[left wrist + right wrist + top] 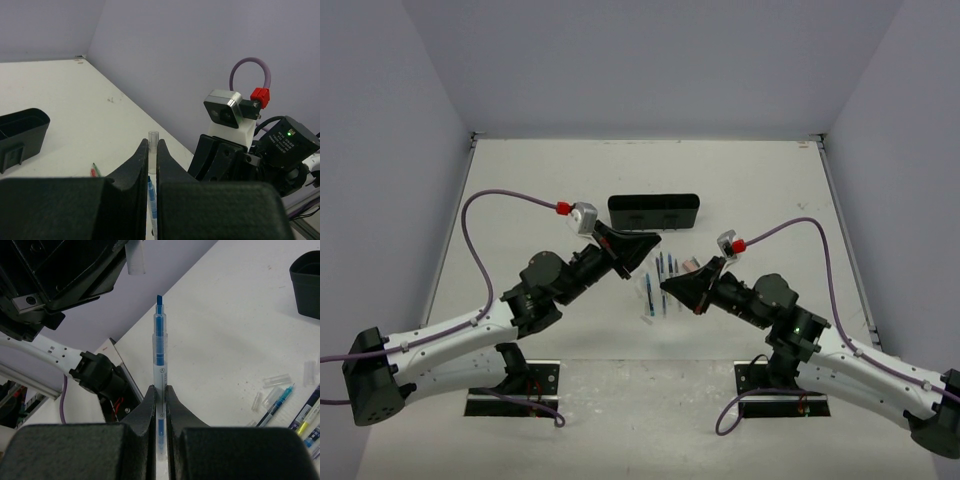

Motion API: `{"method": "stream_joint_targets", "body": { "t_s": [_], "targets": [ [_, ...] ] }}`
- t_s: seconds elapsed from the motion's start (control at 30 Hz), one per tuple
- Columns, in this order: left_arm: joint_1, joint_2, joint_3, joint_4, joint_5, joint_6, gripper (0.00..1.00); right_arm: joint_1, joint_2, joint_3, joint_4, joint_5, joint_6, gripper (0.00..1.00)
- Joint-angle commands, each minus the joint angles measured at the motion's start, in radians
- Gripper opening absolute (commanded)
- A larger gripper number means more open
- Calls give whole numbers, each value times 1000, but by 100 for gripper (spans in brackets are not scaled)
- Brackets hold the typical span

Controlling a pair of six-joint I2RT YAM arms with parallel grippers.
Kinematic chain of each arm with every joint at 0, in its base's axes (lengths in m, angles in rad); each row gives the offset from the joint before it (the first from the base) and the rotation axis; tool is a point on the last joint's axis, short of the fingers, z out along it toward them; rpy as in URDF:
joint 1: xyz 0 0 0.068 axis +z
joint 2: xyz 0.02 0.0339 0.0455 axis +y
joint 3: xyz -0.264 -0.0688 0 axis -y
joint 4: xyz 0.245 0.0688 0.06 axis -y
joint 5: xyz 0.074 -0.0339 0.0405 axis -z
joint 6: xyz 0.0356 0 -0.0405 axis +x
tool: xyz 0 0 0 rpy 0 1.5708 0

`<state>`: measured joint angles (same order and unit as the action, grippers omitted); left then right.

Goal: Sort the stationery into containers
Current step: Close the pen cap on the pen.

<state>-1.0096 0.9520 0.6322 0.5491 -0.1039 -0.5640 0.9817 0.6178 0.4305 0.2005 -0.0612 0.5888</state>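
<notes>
Top view: we are keeping the left tool [645, 255] and right tool [668, 287] raised, tips facing, over loose pens [660, 272] on the surface [520, 180]; the black tray [653, 211] is sitting just beyond. Left wrist: the left tool is pinching a clear cap [153, 145], jaws almost together. Right wrist: the right tool is clamping a blue pen [159, 355], its bare tip pointing toward that cap, apparently for capping before traying.

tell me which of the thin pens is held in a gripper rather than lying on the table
The clear-barrelled blue pen, clamped in the right gripper with its blue tip pointing away. The other pens lie loose on the white table.
</notes>
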Motion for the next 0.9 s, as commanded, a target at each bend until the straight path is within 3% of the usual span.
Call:
{"method": "stream_joint_targets", "body": {
  "t_s": [0.0, 0.87],
  "targets": [
    [-2, 14, -11, 100, 11, 4, 0, 6, 11, 52, 49, 11, -21, 0],
    [-4, 62, -23, 137, -35, -11, 0, 6, 17, 85, 18, 15, -25, 0]
  ]
}}
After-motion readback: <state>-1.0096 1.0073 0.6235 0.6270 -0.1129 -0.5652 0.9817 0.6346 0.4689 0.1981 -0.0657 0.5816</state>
